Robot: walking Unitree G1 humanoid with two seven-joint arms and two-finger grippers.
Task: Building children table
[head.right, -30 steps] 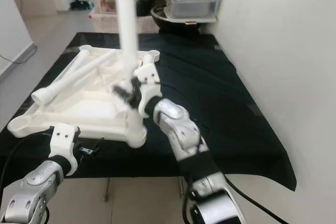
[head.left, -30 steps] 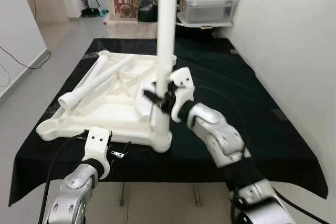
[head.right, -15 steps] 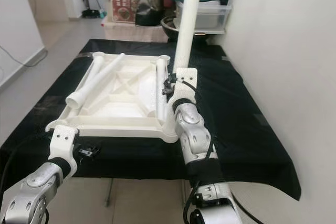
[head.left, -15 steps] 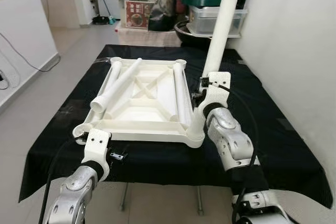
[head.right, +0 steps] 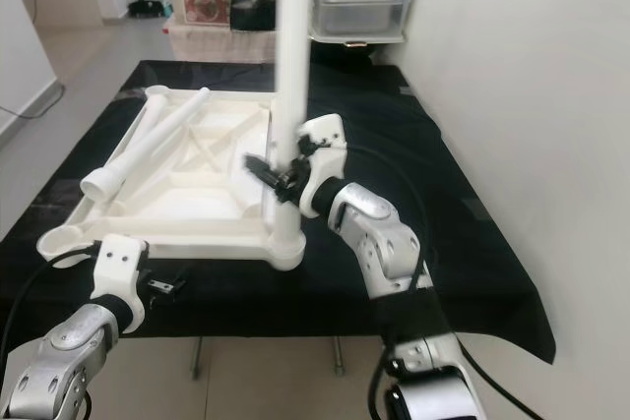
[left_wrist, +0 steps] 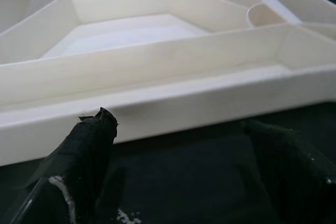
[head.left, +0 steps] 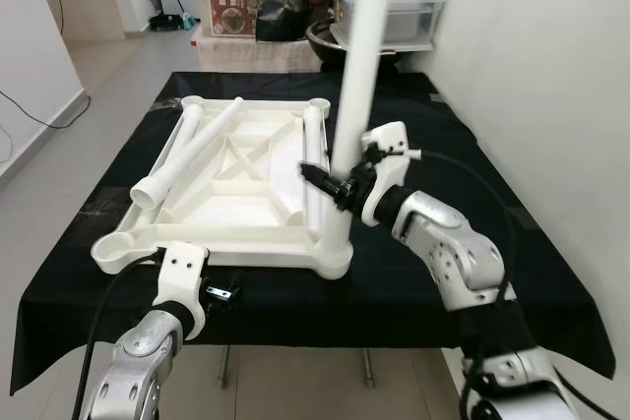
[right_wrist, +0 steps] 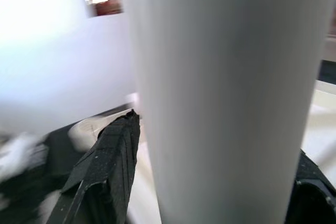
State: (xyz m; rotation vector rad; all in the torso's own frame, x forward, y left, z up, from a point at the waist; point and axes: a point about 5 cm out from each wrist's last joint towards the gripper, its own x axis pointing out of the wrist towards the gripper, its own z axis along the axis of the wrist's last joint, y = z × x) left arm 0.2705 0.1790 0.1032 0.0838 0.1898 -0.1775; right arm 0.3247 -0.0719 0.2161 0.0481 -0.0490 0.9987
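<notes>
Left eye view: the upturned white tabletop (head.left: 231,194) lies left of the middle of the black-draped surface (head.left: 512,263). One table leg (head.left: 352,95) stands in the corner socket at about 5 o'clock of the tabletop, leaning slightly. The right tool (head.left: 340,182) is clamped around its lower part. If the leg is not fully seated, letting go could tip it toward the wall; pushing sideways could drag the whole tabletop. Loose legs (head.left: 192,150) lie at 10 o'clock. The left tool (head.left: 221,290) hovers at the near edge.

Right eye view: the leg's top is cut off, and the socket joint is too blurred to judge its depth.

Left wrist view: the left tool's fingers (left_wrist: 84,150) stand apart, holding nothing, just short of the tabletop's rim (left_wrist: 173,106).

Right wrist view: the leg (right_wrist: 220,98) sits between both black fingers (right_wrist: 107,166); its contact points are hidden.
</notes>
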